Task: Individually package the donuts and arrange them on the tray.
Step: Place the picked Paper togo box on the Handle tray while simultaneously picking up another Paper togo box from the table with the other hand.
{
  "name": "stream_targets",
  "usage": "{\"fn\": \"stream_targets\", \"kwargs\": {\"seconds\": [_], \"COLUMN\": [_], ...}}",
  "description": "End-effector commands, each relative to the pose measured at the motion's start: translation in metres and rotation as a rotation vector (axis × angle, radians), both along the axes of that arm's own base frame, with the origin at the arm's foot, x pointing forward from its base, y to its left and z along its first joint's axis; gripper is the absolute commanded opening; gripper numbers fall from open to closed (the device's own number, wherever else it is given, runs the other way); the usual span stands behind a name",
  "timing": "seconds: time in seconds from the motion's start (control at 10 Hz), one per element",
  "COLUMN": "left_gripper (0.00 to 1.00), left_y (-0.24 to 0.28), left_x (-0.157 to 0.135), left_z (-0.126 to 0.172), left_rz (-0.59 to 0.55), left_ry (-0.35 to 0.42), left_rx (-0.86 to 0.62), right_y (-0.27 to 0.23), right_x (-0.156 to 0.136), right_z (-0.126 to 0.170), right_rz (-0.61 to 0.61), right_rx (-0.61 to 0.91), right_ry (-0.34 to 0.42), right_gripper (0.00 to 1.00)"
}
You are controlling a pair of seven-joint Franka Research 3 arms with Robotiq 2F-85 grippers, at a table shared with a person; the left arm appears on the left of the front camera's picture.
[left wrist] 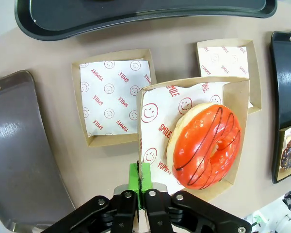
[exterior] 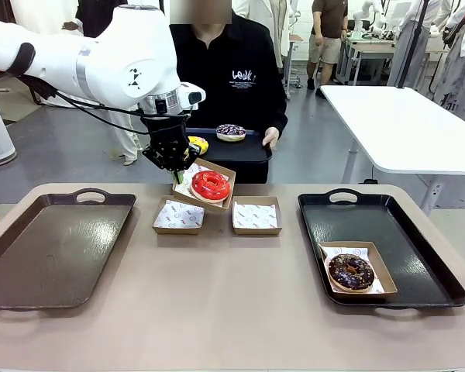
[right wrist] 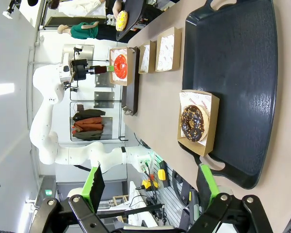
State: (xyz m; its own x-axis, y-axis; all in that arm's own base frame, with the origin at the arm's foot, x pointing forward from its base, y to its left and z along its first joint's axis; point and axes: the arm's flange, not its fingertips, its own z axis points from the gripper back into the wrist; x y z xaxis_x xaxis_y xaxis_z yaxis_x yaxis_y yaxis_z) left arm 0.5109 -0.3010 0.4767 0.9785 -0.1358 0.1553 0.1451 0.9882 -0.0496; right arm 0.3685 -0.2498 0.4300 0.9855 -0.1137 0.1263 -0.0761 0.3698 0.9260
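Observation:
My left gripper (exterior: 175, 176) (left wrist: 140, 178) is shut on the near rim of a cardboard box (left wrist: 148, 131) and holds it tilted above the table. The glossy red donut (exterior: 210, 185) (left wrist: 206, 144) (right wrist: 120, 65) lies in that box on printed paper. A dark chocolate donut (exterior: 351, 271) (right wrist: 194, 122) sits boxed on the right black tray (exterior: 403, 225) (right wrist: 233, 58). My right gripper (right wrist: 150, 187) hangs open high to the right of that tray. A person at the far side holds a black tray (exterior: 240, 151) carrying a yellow-topped donut (exterior: 198, 144) and a purple-white sprinkled one (exterior: 231, 132).
Two paper-lined boxes (exterior: 178, 215) (exterior: 256, 215) lie empty on the table's middle; in the left wrist view one (left wrist: 114, 102) is beside the held box, the other (left wrist: 227, 52) partly under it. An empty dark tray (exterior: 50, 244) (left wrist: 19, 160) takes the left side.

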Motion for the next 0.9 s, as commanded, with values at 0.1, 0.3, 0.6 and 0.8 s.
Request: {"fn": "stream_targets", "kwargs": {"seconds": [0.1,0.3,0.6,0.8], "left_gripper": [0.01,0.01,0.01,0.01], "left_y": [0.025,0.06,0.128,0.173], "left_x": [-0.022,-0.06,-0.116,-0.14], "left_z": [0.014,0.034,0.052,0.046], "left_rz": [-0.028,-0.063,-0.055,0.023], "left_ry": [-0.017,-0.029,-0.029,0.006], "left_rx": [0.016,-0.003,-0.044,-0.046], "right_y": [0.027,0.074,0.177,0.252], "right_x": [0.023,0.052,0.086,0.101], "right_z": [0.022,0.057,0.129,0.144], "right_rz": [0.018,0.081,0.162,0.208], "right_rx": [-0.114,-0.243,-0.446,-0.623], "right_ry": [-0.025,-0.044,-0.083,-0.122], "right_gripper": [1.0,1.0,1.0,1.0]}}
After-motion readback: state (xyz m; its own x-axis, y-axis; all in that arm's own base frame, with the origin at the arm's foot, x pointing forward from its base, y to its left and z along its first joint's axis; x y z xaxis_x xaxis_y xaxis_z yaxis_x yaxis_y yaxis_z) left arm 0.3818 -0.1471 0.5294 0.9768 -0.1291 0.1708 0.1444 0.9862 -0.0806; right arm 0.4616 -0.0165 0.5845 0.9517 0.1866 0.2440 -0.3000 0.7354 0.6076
